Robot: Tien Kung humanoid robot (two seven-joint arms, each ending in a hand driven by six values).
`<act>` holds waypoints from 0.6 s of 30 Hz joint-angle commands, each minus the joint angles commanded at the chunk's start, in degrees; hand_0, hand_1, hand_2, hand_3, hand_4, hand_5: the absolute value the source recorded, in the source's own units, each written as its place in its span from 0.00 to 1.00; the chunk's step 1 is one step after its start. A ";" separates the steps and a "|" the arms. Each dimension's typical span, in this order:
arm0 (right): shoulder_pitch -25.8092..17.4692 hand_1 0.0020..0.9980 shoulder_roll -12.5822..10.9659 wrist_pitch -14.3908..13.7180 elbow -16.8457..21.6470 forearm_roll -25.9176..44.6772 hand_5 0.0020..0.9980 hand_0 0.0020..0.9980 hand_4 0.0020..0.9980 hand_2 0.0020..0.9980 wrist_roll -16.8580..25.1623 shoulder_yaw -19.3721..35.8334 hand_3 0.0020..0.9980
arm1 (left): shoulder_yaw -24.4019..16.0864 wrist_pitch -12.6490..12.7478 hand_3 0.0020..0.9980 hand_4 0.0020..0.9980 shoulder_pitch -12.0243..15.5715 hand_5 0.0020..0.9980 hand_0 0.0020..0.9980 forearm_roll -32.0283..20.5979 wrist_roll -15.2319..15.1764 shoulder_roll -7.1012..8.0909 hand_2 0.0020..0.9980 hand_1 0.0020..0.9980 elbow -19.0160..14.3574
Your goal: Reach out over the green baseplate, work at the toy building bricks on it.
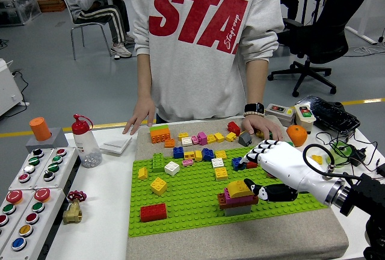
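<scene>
The green baseplate (198, 203) lies in the middle of the table on a grey mat. On it stand a red brick (154, 212), a yellow brick (159, 185), a green brick (157, 162), a white brick (172, 167), blue bricks (208, 153) and a stacked block of grey, pink and yellow bricks (238, 196). My right hand (272, 170), white with black fingertips, hovers over the plate's right side beside that stack, fingers spread and holding nothing. The left arm is out of sight.
Loose bricks (192, 138) lie on the mat behind the plate. A person stands at the far side with both hands (139, 118) resting on the table. At the left are a button panel (33, 188), a bottle (84, 141) and an orange cylinder (40, 128). An orange (296, 135) sits at the right.
</scene>
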 joint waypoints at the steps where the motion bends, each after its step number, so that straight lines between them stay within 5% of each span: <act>1: 0.02 0.72 0.00 0.15 -0.11 -0.21 0.47 0.74 0.47 0.70 0.07 -0.28 0.65 | 0.03 0.00 0.52 0.41 0.01 1.00 0.67 -0.01 0.01 0.00 0.63 0.62 0.00; 18: 1.38 0.72 1.80 2.33 -2.72 -1.97 0.44 0.75 0.44 0.69 -0.49 -5.13 0.65 | -0.09 0.03 0.52 0.41 0.25 1.00 0.67 0.45 0.37 0.00 0.63 0.62 -0.13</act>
